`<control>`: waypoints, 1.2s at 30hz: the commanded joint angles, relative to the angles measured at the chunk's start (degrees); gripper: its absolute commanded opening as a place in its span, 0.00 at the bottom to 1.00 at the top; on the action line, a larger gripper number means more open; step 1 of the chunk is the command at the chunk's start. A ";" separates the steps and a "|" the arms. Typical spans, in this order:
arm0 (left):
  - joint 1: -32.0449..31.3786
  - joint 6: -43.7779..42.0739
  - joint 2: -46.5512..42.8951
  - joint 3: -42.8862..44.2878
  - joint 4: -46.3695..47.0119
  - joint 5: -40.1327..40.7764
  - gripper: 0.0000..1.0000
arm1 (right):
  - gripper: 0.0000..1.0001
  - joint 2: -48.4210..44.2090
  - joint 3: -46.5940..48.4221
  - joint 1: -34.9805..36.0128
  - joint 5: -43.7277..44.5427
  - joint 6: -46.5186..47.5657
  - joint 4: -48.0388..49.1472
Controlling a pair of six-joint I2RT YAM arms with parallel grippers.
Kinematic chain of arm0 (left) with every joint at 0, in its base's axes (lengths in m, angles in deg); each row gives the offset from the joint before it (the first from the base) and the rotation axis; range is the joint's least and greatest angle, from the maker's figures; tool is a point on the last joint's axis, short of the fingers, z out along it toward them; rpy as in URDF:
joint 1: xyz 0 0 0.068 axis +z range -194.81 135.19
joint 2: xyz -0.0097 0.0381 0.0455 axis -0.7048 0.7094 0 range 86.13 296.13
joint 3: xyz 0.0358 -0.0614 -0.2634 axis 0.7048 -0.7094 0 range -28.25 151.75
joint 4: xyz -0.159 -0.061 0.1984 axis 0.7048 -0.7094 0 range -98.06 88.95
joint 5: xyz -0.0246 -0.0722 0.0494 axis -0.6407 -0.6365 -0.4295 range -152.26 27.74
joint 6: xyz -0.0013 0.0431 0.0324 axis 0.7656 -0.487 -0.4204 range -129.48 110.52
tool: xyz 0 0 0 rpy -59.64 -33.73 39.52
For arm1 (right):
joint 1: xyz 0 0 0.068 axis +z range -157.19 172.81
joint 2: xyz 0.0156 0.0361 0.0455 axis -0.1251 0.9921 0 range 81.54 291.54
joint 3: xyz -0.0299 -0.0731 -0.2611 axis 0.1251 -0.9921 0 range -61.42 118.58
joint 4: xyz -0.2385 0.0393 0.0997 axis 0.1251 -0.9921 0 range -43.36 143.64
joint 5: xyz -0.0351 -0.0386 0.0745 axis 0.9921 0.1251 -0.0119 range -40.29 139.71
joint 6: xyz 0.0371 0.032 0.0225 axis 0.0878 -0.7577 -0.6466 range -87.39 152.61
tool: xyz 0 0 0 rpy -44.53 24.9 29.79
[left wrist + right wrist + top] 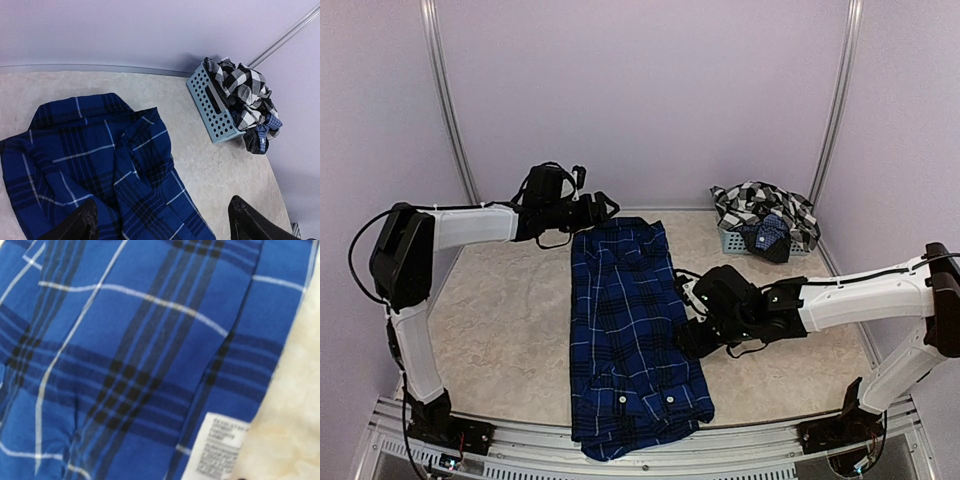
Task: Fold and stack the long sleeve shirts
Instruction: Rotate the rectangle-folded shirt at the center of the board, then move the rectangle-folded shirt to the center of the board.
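A navy blue plaid long sleeve shirt [625, 330] lies as a long strip down the middle of the table, its near end hanging over the front edge. My left gripper [608, 206] hovers at the strip's far end, open. In the left wrist view its fingers [85, 222] stand wide apart over the blue cloth [100, 155] with nothing between them. My right gripper [692, 338] sits low at the shirt's right edge, mid-length. The right wrist view shows blue plaid [140, 340], a white care label [215, 450] and pale table top, close up; no fingers show. A black-and-white checked shirt [765, 205] is heaped on the basket.
The grey-blue mesh basket [733, 241] stands at the back right near the wall [212, 107], with the checked shirt [245, 92] and a dark blue cloth [262, 135] spilling over it. A metal rail [760, 450] runs along the table's front edge. Pale walls close in the back and sides.
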 commanded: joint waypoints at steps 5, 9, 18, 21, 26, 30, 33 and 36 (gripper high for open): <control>-4.71 -1.04 -15.09 -19.48 -1.52 7.42 0.86 | 0.60 4.75 4.29 -4.18 -2.51 7.33 4.26; -8.43 -0.59 -21.06 -26.91 -3.90 10.18 0.86 | 0.60 6.83 6.73 -4.61 -5.24 10.21 4.48; -23.84 -1.80 -37.56 -43.21 -8.76 16.08 0.84 | 0.60 -0.68 -1.59 -4.59 -11.65 13.10 2.57; -30.27 -2.08 -43.40 -46.71 -11.42 19.81 0.84 | 0.60 -3.48 -3.33 -4.64 -14.86 12.74 1.87; -33.20 4.26 -51.61 -52.25 -12.08 21.88 0.84 | 0.59 -0.31 -1.70 -4.14 -19.69 13.39 5.26; -33.12 9.76 -56.57 -56.09 -8.76 23.25 0.84 | 0.59 7.61 4.96 -4.17 -18.97 14.41 7.24; -32.89 11.26 -57.32 -56.11 -9.71 25.46 0.85 | 0.58 14.17 12.06 -4.24 -19.31 15.99 7.53; -32.68 11.92 -55.94 -54.70 -12.00 26.82 0.86 | 0.58 20.25 17.59 -4.34 -20.82 16.97 7.91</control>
